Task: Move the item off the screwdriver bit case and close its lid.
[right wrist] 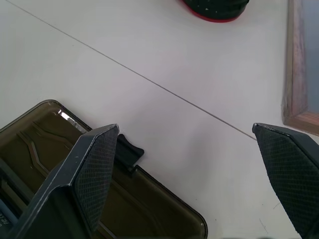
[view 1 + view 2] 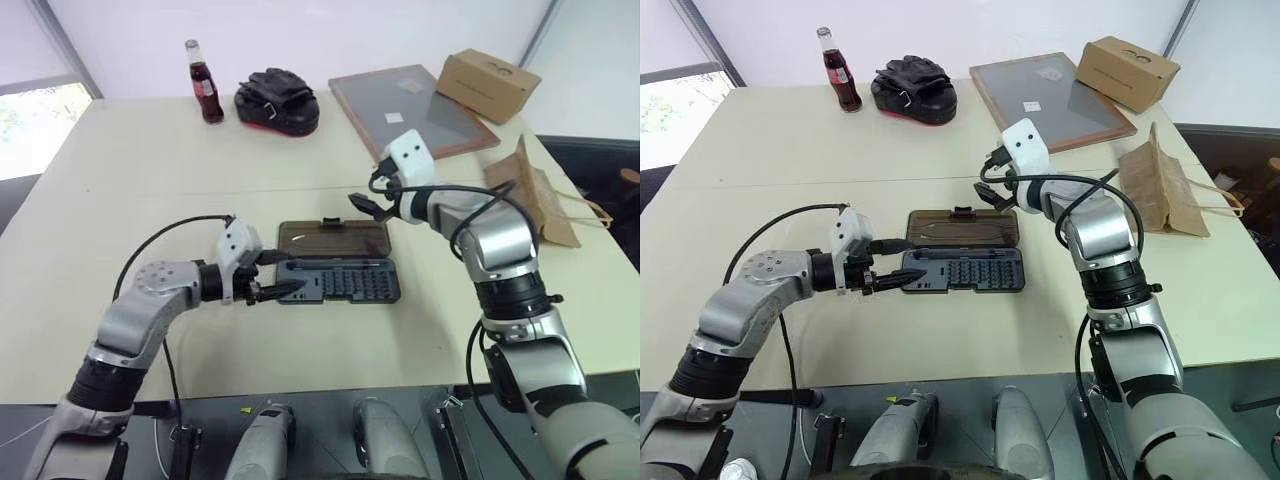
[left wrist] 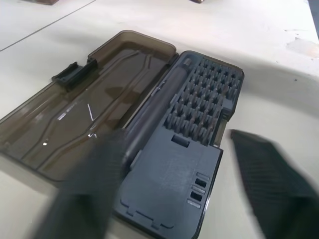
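Observation:
The screwdriver bit case lies open in the middle of the table, its rows of bit slots showing. Its smoky brown lid lies flat behind it, latch tab at the far edge. My left gripper is at the case's left end; in the left wrist view its blurred fingers stand apart on either side of that end, open. My right gripper hovers wide open over the lid's far edge. The item, a creased brown paper bag, lies on the table at the right, clear of the case.
Along the far side stand a cola bottle, a black-and-red bundle, a framed grey board and a brown cardboard box. The bag's loop handles reach toward the table's right edge.

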`<action>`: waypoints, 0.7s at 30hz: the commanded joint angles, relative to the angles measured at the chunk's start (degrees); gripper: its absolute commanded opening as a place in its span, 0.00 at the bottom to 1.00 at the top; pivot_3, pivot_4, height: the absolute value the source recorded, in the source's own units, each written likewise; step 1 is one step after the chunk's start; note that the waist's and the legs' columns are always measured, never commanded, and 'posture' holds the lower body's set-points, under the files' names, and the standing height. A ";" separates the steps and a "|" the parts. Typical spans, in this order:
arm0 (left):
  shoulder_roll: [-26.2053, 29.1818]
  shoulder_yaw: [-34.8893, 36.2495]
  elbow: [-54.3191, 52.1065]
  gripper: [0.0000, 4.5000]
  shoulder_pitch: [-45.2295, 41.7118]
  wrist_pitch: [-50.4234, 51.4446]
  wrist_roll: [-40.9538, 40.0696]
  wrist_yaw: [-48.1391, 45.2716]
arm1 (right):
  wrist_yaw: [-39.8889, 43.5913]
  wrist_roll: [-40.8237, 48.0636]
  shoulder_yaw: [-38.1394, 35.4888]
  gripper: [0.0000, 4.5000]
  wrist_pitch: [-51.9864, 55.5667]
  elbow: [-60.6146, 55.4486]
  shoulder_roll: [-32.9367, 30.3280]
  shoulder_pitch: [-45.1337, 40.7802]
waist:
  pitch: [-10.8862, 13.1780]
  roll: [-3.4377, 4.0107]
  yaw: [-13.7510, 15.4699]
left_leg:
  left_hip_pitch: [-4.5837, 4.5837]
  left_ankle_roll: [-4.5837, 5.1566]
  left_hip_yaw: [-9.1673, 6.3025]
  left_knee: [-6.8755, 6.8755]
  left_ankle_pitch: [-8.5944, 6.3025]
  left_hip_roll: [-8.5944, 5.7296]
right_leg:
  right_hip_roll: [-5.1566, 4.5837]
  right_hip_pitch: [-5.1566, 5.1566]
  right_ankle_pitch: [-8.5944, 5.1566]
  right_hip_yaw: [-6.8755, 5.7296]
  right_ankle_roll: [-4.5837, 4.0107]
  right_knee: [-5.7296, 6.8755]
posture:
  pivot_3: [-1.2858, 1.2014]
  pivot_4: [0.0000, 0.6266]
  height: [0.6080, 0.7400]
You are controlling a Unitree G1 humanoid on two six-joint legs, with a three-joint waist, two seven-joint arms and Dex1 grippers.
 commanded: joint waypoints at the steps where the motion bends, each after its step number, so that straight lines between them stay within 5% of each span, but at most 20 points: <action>1: -0.17 0.49 -0.93 0.22 -0.08 -1.60 0.04 -0.45 | 0.09 -0.25 0.01 1.00 -1.66 -0.93 0.24 -1.18 | 0.00 0.00 0.03 | 0.00 0.00 0.00 0.00 0.00 0.00 | 0.00 0.00 0.00 0.00 0.00 0.00 | 0.52 0.24 1.00; 3: -0.21 0.34 -1.01 0.02 0.01 -1.99 0.26 -0.59 | 0.32 -0.45 0.22 1.00 -2.01 -0.69 0.17 -1.08 | 0.00 0.00 0.04 | 0.00 0.00 0.00 0.00 0.00 0.00 | -0.01 0.00 0.00 0.00 0.00 0.00 | 0.52 0.24 1.00; 9: -1.59 -1.35 1.99 0.02 0.02 -2.93 1.35 -1.25 | 5.27 -3.32 4.31 1.00 -7.79 5.89 -3.05 -2.31 | 0.00 0.00 0.04 | 0.01 0.00 0.02 0.01 0.00 -0.01 | 0.00 0.01 0.00 -0.01 0.00 0.00 | 0.52 0.24 1.00; 21: -4.00 -4.37 12.91 0.02 -1.66 -8.90 6.27 -3.86 | 19.16 -11.44 9.82 1.00 -29.66 48.47 -2.31 -20.62 | 0.03 0.02 -0.09 | 0.02 0.00 0.07 0.00 0.00 -0.02 | 0.02 0.00 0.01 0.00 0.00 0.01 | 0.52 0.24 1.00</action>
